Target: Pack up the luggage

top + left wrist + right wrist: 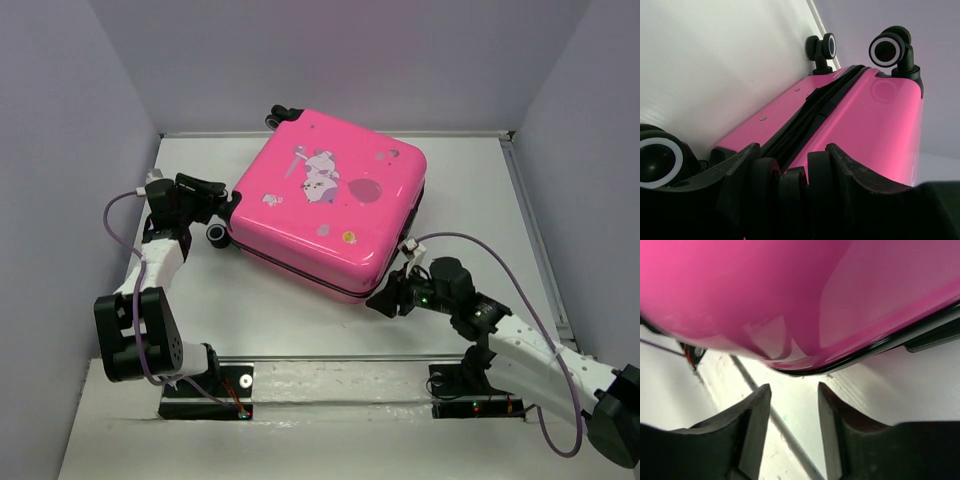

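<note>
The luggage [330, 200] lies flat on the tabletop [300, 320], lid down and cat print facing up. It is skewed so that one corner points toward the right arm, and it sits toward the far side of the tabletop, between the two arms. The left gripper [222, 203] is at the case's left corner. In its own wrist view the jaws look clamped on a caster wheel [785, 187], one finger on each side of it. I read that as an anchor, a firm handle that keeps the light shell from sliding or spinning while the other arm works. A second wheel [217, 235] sits free just beside that grip. The right gripper [794, 405] is at the near right corner, held well above the tabletop, its jaws apart with only bare surface between them and the pink shell just above. It seems lined up with the black zipper seam [805, 115], perhaps to work along it. I cannot tell whether that seam is zipped shut.
</note>
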Robot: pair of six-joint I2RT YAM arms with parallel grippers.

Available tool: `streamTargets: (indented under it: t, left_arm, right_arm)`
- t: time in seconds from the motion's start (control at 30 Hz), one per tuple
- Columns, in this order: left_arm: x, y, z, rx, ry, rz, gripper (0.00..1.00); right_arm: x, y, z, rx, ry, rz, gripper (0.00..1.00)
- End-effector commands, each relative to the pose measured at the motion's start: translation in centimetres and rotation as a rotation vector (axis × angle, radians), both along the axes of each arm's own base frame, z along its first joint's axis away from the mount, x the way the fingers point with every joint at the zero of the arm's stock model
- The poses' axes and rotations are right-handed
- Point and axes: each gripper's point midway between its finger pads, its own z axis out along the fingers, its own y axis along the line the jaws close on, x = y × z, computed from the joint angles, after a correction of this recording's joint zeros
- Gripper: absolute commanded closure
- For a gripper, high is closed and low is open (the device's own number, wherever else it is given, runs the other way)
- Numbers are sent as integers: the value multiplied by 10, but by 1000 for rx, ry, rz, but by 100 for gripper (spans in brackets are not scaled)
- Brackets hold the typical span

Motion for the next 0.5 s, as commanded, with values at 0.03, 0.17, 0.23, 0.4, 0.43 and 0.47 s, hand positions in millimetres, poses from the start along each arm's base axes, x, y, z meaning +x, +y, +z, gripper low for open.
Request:
streamTargets:
  t: [0.03, 0.17, 0.23, 0.4, 0.43, 0.47]
  left_arm:
    - [18, -6, 42, 93, -169, -128, 94]
    - [27, 2, 38, 94, -153, -116, 94]
    - [33, 7, 41, 78, -152, -111, 94]
    - [39, 9, 64, 68, -197, -98, 94]
    - [38, 8, 65, 63, -198, -101, 94]
    - [38, 7, 69, 59, -208, -105, 94]
  right_arm:
    - [28, 11, 6, 44, -130, -67, 48]
    - [42, 10, 11, 85, -226, -114, 43]
    - [50, 7, 8, 65, -253, -144, 42]
    - [45, 22, 4, 86, -249, -56, 44]
    - [43, 25, 3, 94, -242, -38, 44]
    - [40, 30, -4, 88, -222, -19, 44]
